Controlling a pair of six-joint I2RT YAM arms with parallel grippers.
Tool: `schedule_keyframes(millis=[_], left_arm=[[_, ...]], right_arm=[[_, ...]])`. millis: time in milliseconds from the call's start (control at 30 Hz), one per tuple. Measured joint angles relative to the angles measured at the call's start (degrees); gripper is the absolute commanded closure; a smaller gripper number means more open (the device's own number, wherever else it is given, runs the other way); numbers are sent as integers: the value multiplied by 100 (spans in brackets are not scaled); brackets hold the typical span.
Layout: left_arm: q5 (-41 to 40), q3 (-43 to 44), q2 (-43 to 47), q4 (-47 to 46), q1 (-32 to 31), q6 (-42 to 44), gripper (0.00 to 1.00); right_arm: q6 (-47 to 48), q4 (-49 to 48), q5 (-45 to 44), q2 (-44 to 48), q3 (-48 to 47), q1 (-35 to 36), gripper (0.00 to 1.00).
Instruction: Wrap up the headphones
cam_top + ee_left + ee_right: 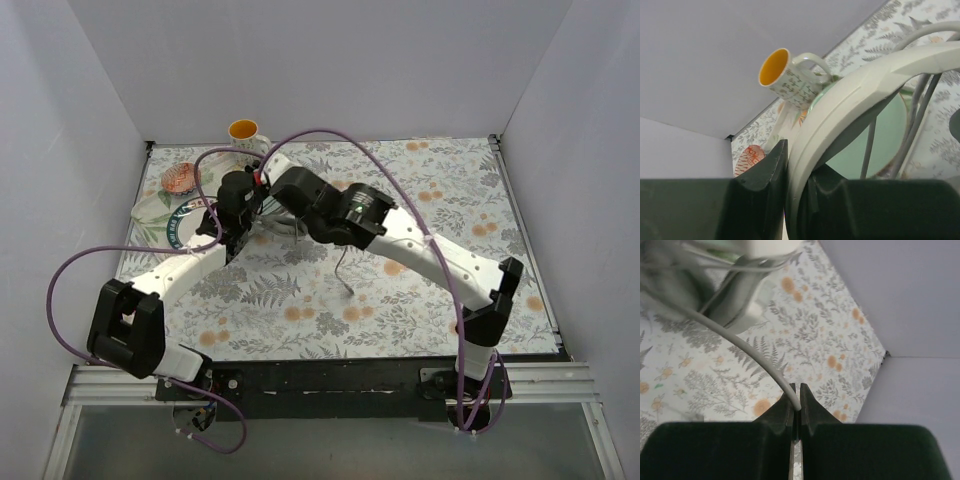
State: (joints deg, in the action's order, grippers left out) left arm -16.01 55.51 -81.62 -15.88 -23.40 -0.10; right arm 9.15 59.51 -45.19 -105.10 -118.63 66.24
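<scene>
Two clenched grips: your L gripper (797, 167) clamps the headphones (840, 107) by the stiff band (920, 57), R gripper (796, 396) pinches the limp, prob. slippery cord (742, 344).

One pair of headphones (850, 95), one mug (790, 82)

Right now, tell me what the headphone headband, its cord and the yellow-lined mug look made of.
Light grey curved headband: likely hard plastic, matte-smooth, with moulded seam lines. Thin grey cord: probably rubbery or vinyl sheath, bending in a smooth arc. White patterned mug with yellow inside: seemingly glazed ceramic, given its thick rim and soft sheen.
</scene>
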Motion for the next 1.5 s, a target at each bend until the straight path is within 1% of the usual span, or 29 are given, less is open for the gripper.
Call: schedule_keyframes(millis=[100,267,467,567,733,867,933,1200,1367,1433,1467,1500], left_arm=[[83,-245,87,131,-186,179,96],[345,-352,396,201,-315,179,96],[407,-345,660,173,-321,107,96],[579,-203,660,514,-328,-160,96],[1080,398,704,1596,-337,-772,96],[1622,855,839,2345,-358,-1252,96],[1843,1021,918,2625,-382,-1425,96],[2135,1104,1038,3318,-415,-1593,96],[2758,1646,1012,4035,-409,-2039,96],[2986,2009,992,4284,-404,-2275,96],[3099,2192,981,4426,-382,-2422,96],[3200,2376,964,4575,-367,-2544,96]], right_arm=[[509,-437,-326,466,4,-223,99],[1113,-1095,-413,761,321,-693,99],[1611,-1648,-354,964,693,-1049,99],[1742,-1825,-149,1161,1047,-1281,99],[1840,-2234,780,1550,1714,-2050,99],[1775,-2406,1836,1725,1805,-2688,99],[1725,-2472,2293,1768,1803,-2889,99],[1552,-2450,3333,1635,1488,-3029,99],[1329,-2448,3978,1550,1486,-3322,98],[1220,-2455,4365,1523,1491,-3491,93],[1182,-2468,4614,1521,1493,-3560,87],[1137,-2549,4870,1523,1528,-3613,83]])
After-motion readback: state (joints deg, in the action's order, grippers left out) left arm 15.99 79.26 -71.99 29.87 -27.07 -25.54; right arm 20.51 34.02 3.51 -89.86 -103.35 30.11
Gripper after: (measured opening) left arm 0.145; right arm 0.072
